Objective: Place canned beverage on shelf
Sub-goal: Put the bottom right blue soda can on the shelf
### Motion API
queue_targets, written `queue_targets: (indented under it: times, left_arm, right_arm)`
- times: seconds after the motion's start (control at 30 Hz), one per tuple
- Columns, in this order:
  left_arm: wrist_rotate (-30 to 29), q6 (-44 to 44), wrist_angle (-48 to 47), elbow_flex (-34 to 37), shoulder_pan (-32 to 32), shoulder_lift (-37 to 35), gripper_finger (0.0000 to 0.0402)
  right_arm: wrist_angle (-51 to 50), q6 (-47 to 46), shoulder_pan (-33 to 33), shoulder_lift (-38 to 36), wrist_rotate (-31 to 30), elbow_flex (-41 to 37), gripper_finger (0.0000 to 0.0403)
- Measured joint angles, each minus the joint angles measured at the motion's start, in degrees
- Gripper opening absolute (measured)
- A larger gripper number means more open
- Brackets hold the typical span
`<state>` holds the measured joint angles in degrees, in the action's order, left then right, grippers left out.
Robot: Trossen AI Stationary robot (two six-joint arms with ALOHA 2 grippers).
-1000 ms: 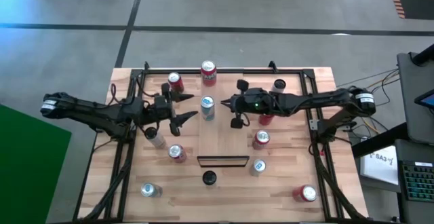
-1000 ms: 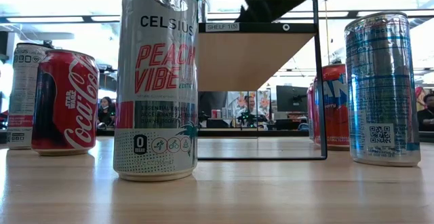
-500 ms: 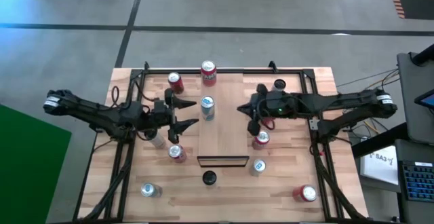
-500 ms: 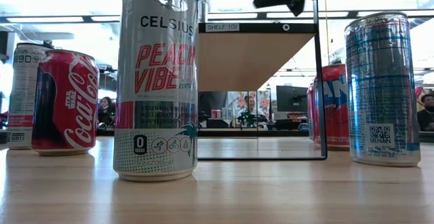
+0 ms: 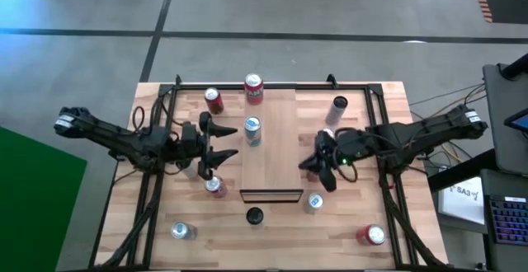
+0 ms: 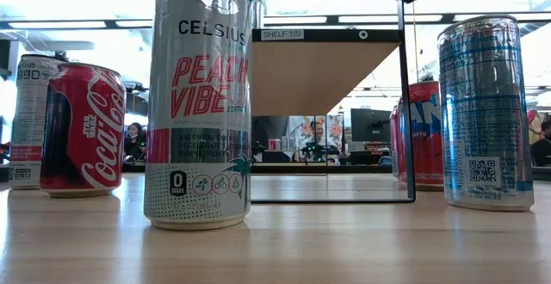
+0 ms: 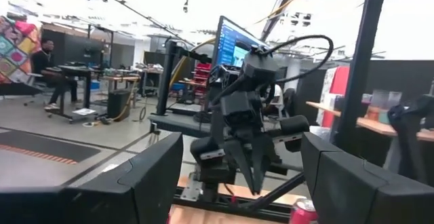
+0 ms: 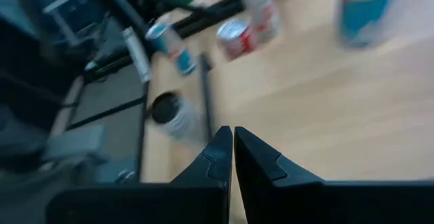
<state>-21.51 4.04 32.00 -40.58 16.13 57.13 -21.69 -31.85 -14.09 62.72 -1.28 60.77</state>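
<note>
Shelf [image 5: 272, 144] carrying two cans [image 5: 252, 129]; left pincer [image 5: 216, 140] wide beside its left edge, right pincer [image 5: 318, 169] closed, empty, beside its right edge.

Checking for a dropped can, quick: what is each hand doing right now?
Left hand: open, holding nothing.
Right hand: closed, holding nothing.

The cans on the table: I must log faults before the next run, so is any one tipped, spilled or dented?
Nothing stands out. Every can in view stands upright, including the blue-and-silver can on the long light-wood shelf. No spill or dent shows.
</note>
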Motion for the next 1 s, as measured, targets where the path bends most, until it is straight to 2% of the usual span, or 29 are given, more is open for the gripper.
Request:
queue_targets:
  times: [0.13, 0.33, 0.5, 0.67, 0.73, 1.0]
  left_arm:
    - [0.0, -0.1, 2.9, 0.0, 1.3, 1.3, 0.0267]
    - [0.0, -1.2, 5.1, 0.0, 2.2, 2.9, 0.0267]
    - [0.0, -1.5, 5.4, 0.0, 2.2, 2.9, 0.0267]
    - [0.0, -2.1, 5.4, 0.0, 2.2, 2.9, 0.0267]
    - [0.0, -3.2, 5.7, 0.0, 2.2, 2.9, 0.0267]
    - [-0.5, -9.2, 9.5, 0.0, 2.2, 2.5, 0.0267]
  right_arm:
    - [-3.3, -8.3, -3.3, 0.1, 4.5, 0.0, 0.0009]
    - [-16.0, -21.7, -7.4, 0.8, 4.7, 2.8, 0.0009]
    - [-37.6, -27.9, -7.6, 4.7, 0.5, 10.7, 0.0009]
    - [-62.3, -28.7, -4.8, 10.0, -5.0, 18.5, 0.0009]
    - [-68.4, -28.6, -3.2, 11.6, -5.4, 19.9, 0.0009]
    - [-67.3, -24.8, -0.4, 11.7, 4.8, 19.3, 0.0009]
